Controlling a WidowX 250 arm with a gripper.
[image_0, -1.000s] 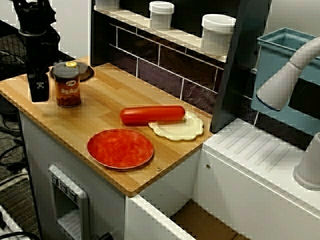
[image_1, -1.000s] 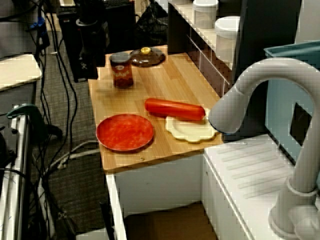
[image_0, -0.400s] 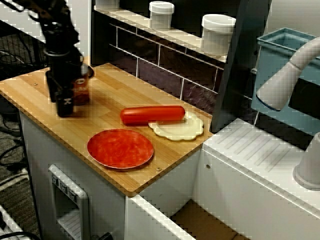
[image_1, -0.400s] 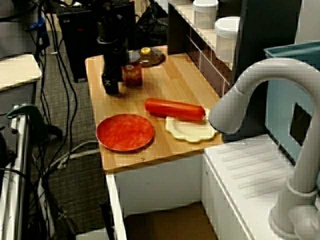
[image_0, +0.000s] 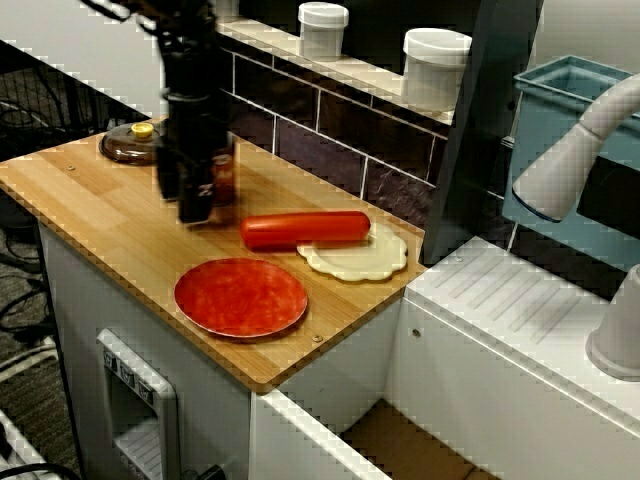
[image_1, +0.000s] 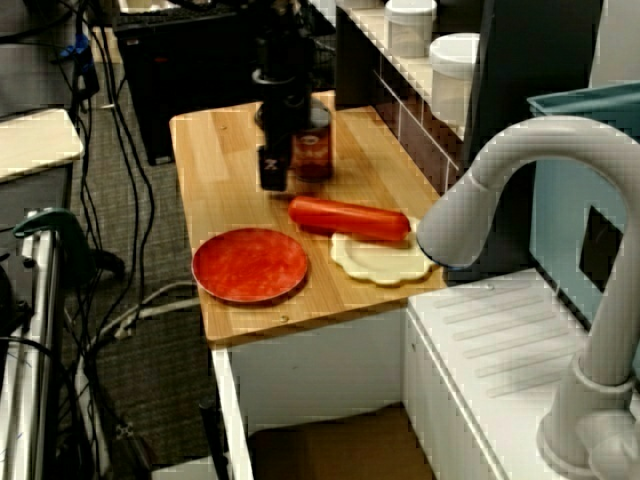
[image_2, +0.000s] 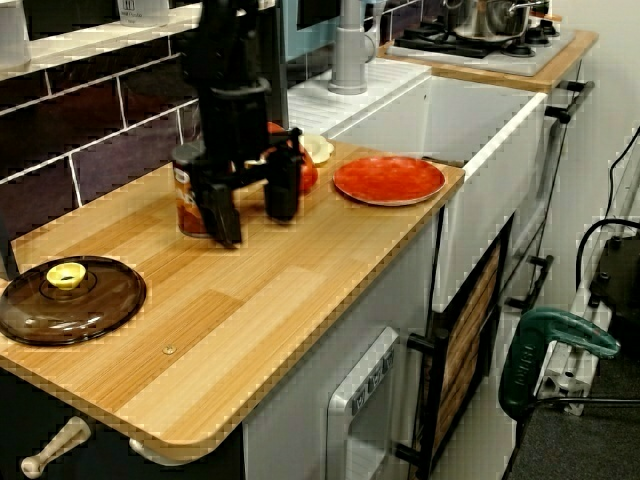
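Bean can (image_1: 313, 150) is standing upright on the wooden counter (image_1: 215, 170), showing a red-orange label and dark top. It's sitting tight beside the gripper (image_2: 255, 226), just behind the red sausage (image_1: 350, 218).

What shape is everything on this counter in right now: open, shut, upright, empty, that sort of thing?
gripper: fingers apart, close beside the bean can; whether it grips is unclear
bean can: upright
glass lid: lying flat, knob up, covering nothing
red plate: empty
sausage: lying on its side, one end over the cream plate
cream plate: partly covered by the sausage
large white jar: lid on
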